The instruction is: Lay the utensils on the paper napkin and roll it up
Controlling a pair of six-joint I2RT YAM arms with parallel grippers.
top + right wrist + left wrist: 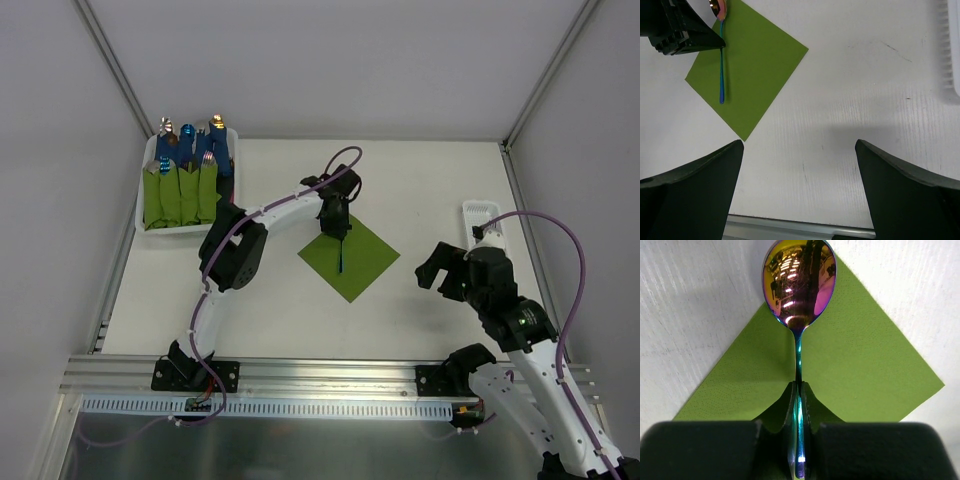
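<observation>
The olive-green paper napkin lies flat as a diamond in the middle of the table. My left gripper is shut on the slim handle of an iridescent spoon and holds it over the napkin. The spoon's reddish bowl points away from the wrist and its blue handle reaches down onto the napkin. My right gripper is open and empty, above bare table to the right of the napkin. Its fingers stand wide apart.
A white bin at the back left holds several green and blue rolled bundles with utensil ends sticking out. A white tray lies at the right, behind the right arm. An aluminium rail runs along the near edge.
</observation>
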